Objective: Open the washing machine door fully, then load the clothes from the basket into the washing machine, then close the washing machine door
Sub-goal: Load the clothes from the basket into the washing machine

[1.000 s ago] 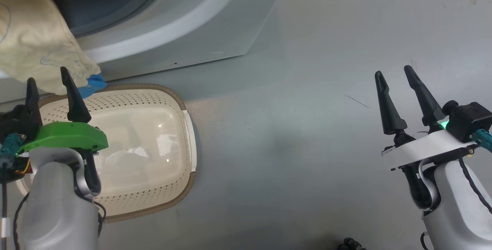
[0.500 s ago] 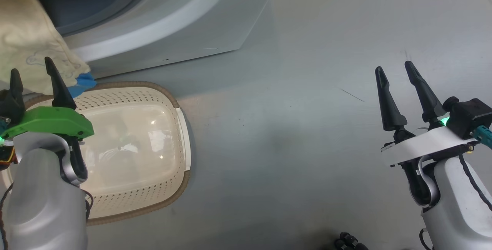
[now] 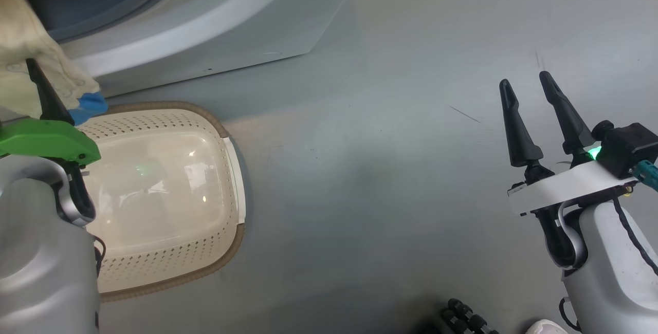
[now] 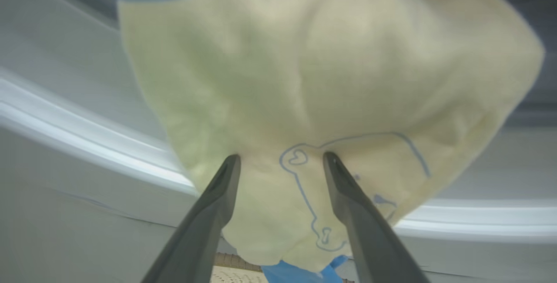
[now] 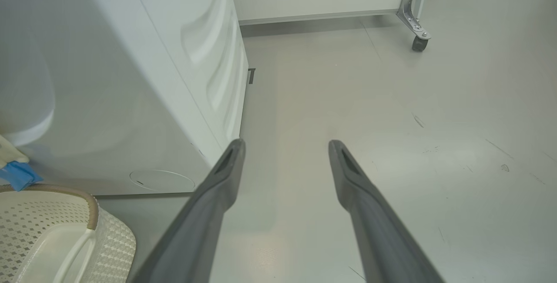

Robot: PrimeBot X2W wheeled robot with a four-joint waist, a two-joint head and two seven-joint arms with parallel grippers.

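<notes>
- The washing machine (image 3: 216, 31) had a smooth white shell. A broad curved ridge swept round its opening, with a dull grey band (image 3: 103, 10) inside that ridge. In the right wrist view its side panel showed long pressed ribs, and a flat round cover (image 5: 162, 180) sat low on the front.
- The clothes (image 4: 304, 78) showed as one soft cream garment, rounded and bulging, printed with thin blue outlines. It hung over the lower lip of the machine's opening, and its bright blue trim (image 3: 87, 104) dangled just above the basket's rim.
- The basket (image 3: 169, 105) stood on the floor just in front of the machine. It was cream plastic, a rectangle with rounded corners, its walls pierced by rows of small holes under a brown woven-look rim. Its glossy bottom caught spots of light, and a flat handle (image 3: 234, 180) ran along one end.
- The left fingers (image 4: 224, 183), two long, dark, matte tapering prongs, stood spread wide and pinched nothing. Their tips lay across the garment in the left wrist view, but whether they touched the cloth could not be told.
- The right fingers (image 5: 228, 165), the same shape, were also spread and held nothing, above the floor well to the right of the basket.
- The floor (image 3: 385, 169) was pale grey, smooth and faintly shiny, with a few thin scuffs.
- A metal leg ending in a small dark castor (image 5: 419, 44) stood beyond the machine.
</notes>
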